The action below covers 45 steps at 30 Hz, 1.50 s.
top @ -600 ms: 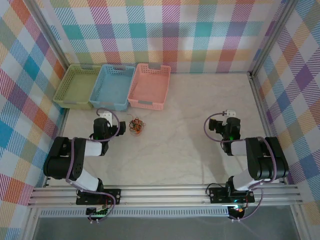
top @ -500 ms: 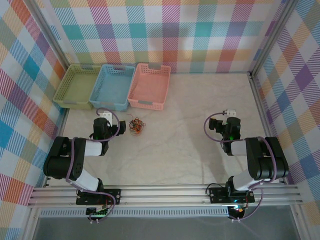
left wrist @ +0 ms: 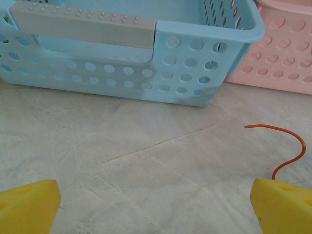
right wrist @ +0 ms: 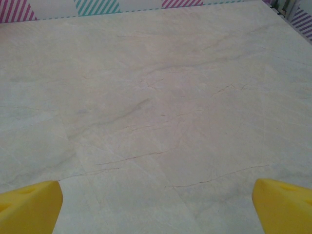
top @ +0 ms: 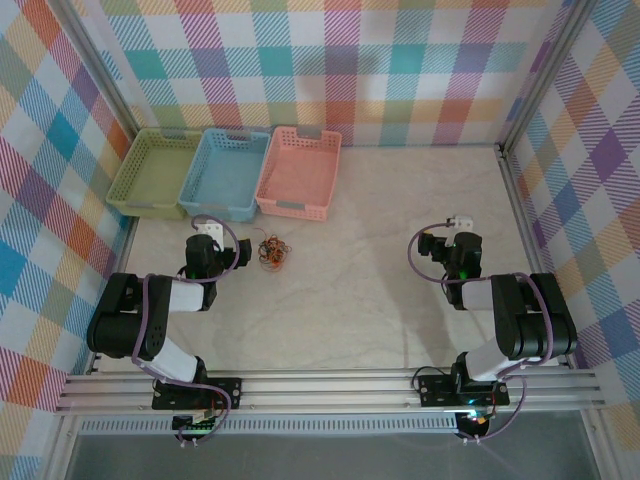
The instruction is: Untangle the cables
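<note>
Inspection from the remote station, task not yet begun by my judgement.

Task item: the cables (top: 271,250) lie as one small knotted clump of red-orange and dark strands on the bench (top: 360,300), toward 10 o'clock from its middle in the top view. The clump sits just in front of the pink basket (top: 292,208), apart from it. No strand has been drawn out or separated.

Left gripper (left wrist: 156,204): jaws wide, both yellow pads at the outer corners of its wrist view, nothing between them. It points toward 12 o'clock at the blue basket (left wrist: 185,83), so the clump is off its line, just beside it at 3 o'clock. One loose red-orange strand end (left wrist: 287,146) curls in by the right-hand pad; I cannot tell whether it touches. I judge the gripper must swing toward 3 o'clock before any grasp.

Right gripper (right wrist: 156,204): jaws equally wide, empty, over bare bench well apart from the clump, which lies toward its 9 o'clock. I read this as a ready posture, placed to take a second strand once the left lifts one.

Surroundings: a green basket (top: 118,185), the blue one and the pink one stand touching in a row at 10 to 11 o'clock. All three look empty.

Obstructions: the basket walls close behind the clump limit approach from 12 o'clock.
</note>
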{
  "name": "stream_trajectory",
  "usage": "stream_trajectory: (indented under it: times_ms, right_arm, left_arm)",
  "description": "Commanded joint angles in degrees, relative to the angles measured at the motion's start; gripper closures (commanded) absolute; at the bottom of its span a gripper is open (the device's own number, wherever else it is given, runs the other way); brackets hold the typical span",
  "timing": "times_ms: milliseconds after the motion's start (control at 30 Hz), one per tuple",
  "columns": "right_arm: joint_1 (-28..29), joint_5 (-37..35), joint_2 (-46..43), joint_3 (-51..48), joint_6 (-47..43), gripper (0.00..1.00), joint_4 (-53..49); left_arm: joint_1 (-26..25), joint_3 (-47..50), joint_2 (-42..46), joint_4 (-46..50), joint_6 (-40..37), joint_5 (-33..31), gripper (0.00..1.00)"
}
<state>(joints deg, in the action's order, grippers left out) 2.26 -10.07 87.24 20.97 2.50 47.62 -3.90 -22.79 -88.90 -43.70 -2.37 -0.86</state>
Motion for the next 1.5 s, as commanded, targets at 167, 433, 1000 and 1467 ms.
stream_trajectory:
  times_ms: [167, 433, 1000, 1467]
  right_arm:
    - [0.2, -0.7, 0.6, 1.3, 0.2, 0.0, 2.4]
    - [0.3, -0.7, 0.6, 1.3, 0.1, 0.0, 2.4]
    - [0.3, -0.7, 0.6, 1.3, 0.1, 0.0, 2.5]
    - [0.2, -0.8, 0.4, 1.0, 0.1, 0.0, 2.9]
  left_arm:
    - [1.0, -1.5, -0.8, -2.2, -0.1, 0.9, 0.0]
    - [1.1, -1.5, -0.8, -2.2, 0.0, 1.0, 0.0]
    - [1.1, -1.5, -0.7, -2.2, -0.1, 1.0, 0.0]
    - [-3.9, -5.4, 23.9, 21.3, 9.3, -7.3, 0.0]
